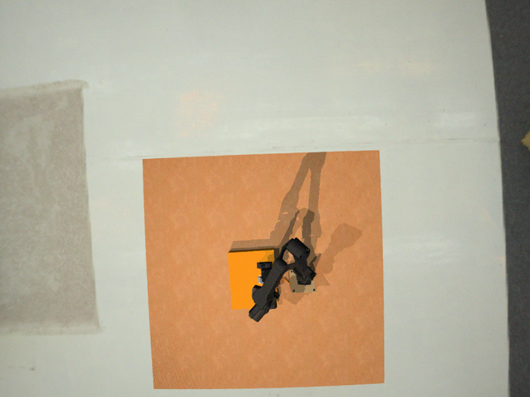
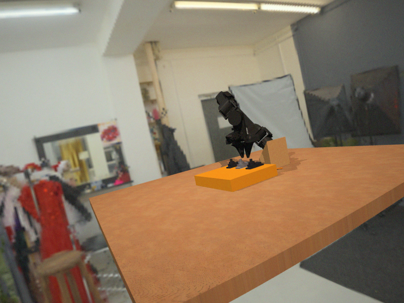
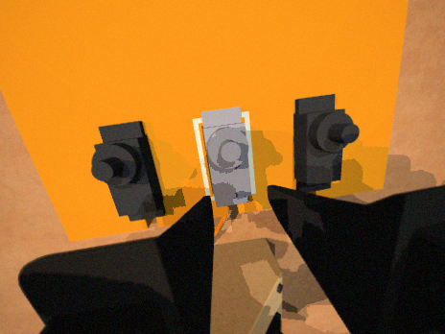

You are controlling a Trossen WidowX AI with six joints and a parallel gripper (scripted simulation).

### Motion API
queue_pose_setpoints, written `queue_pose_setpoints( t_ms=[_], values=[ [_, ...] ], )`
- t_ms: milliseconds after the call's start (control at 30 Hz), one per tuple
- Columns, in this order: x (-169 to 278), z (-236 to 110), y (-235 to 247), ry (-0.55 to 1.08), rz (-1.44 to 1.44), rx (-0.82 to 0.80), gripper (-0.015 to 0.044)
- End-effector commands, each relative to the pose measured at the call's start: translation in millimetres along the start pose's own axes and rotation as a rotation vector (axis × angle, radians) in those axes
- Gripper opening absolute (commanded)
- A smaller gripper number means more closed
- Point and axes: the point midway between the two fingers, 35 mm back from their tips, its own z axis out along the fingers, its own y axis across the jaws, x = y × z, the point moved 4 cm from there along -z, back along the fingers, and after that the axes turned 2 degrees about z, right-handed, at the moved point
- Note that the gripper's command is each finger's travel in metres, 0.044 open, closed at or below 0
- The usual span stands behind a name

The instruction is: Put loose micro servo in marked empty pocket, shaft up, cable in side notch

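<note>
The grey micro servo (image 2: pixel 240 163) (image 3: pixel 227 178) sits in the marked pocket on the orange deck (image 1: pixel 241 279) (image 2: pixel 212 180) (image 3: pixel 158 58), inside the white outline (image 3: pixel 201 154). Its output shaft points up. It looks low and level, with its far ear over the outline's far end; exact ear contact is too small to tell. Its orange cable (image 3: pixel 221 226) shows at the near end; whether it lies in the notch I cannot tell. My gripper (image 2: pixel 245 157) (image 3: pixel 239 197) is open and empty, just above the servo, with a fingertip to each side. The arm mostly hides the servo in the top view.
Two black servos stand in the deck, one on the left (image 3: pixel 128 178) and one on the right (image 3: pixel 318 154) in the wrist view, flanking the grey one. A tan upright panel (image 2: pixel 278 151) stands behind the deck. The arm's plate (image 1: pixel 301 288) lies beside the deck on the wooden table (image 1: pixel 194 344).
</note>
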Motion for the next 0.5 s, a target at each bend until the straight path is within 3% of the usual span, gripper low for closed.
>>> queue_pose_setpoints(
  t_ms=[0,67,367,467],
  values=[
    [-0.2,-5.3,-0.4,0.003,0.006,-0.005,0.0187],
    [0.5,-5.3,-1.0,0.003,0.006,-0.005,0.0187],
    [-56.8,-38.2,4.9,0.001,0.004,-0.004,0.0424],
    [-83.3,-53.7,5.2,0.0,0.006,-0.006,0.044]
  ],
)
